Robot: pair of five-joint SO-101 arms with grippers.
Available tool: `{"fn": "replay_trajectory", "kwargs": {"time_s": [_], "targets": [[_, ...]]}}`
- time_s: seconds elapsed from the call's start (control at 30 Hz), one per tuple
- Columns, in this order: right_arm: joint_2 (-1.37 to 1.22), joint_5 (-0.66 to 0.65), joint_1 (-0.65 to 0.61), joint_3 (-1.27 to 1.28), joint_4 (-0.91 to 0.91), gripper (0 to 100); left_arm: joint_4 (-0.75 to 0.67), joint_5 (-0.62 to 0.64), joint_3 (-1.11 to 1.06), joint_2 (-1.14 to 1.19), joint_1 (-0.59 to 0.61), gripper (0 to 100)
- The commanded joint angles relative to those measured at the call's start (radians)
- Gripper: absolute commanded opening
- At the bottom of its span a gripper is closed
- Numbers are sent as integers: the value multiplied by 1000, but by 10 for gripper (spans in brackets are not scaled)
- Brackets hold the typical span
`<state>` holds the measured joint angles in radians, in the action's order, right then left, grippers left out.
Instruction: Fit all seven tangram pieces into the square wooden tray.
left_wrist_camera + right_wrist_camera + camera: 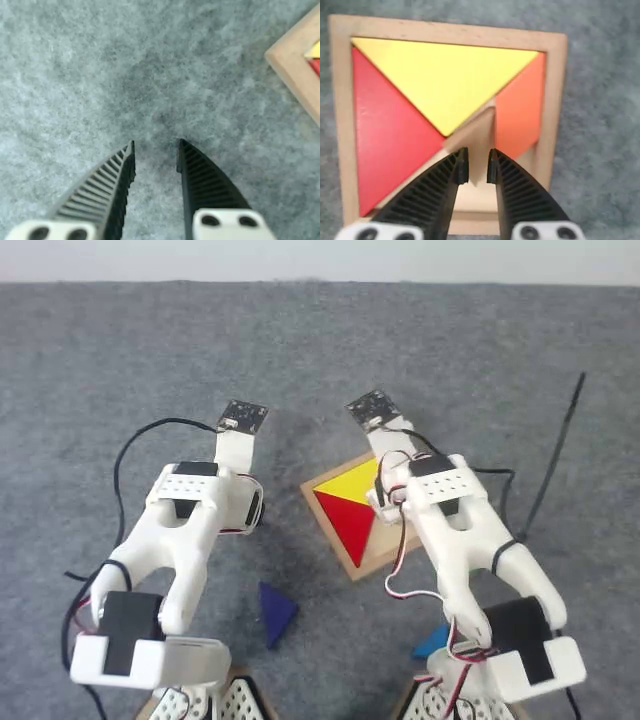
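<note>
The square wooden tray (352,565) (445,30) lies right of centre, rotated like a diamond. In it sit a large yellow triangle (445,75) (352,483), a large red triangle (390,135) (350,520) and an orange piece (520,115). A bare wooden gap (477,132) shows between them. My right gripper (477,152) hangs over that gap, slightly open and holding nothing. My left gripper (155,145) is open over the grey carpet, to the left of the tray's corner (292,55). A dark blue triangle (275,612) lies loose on the carpet between the two arms.
A lighter blue piece (432,642) peeks out beside the right arm's base, partly hidden by it. A black cable (555,460) runs along the carpet to the right of the tray. Grey carpet stretches to the far wall.
</note>
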<state>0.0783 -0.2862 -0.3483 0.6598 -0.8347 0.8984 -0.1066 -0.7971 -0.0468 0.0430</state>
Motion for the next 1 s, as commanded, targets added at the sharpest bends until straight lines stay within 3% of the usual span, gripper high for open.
{"fn": "replay_trajectory", "kwargs": {"time_s": [0.0,0.73,0.97], "targets": [[13,9,-10,-11,5,93,-20,-3,15,2,-12,136],[239,5,-22,166,-67,58,-20,-3,15,2,-14,136],[94,3,-16,140,-31,58,-20,-3,15,2,-14,136]]}}
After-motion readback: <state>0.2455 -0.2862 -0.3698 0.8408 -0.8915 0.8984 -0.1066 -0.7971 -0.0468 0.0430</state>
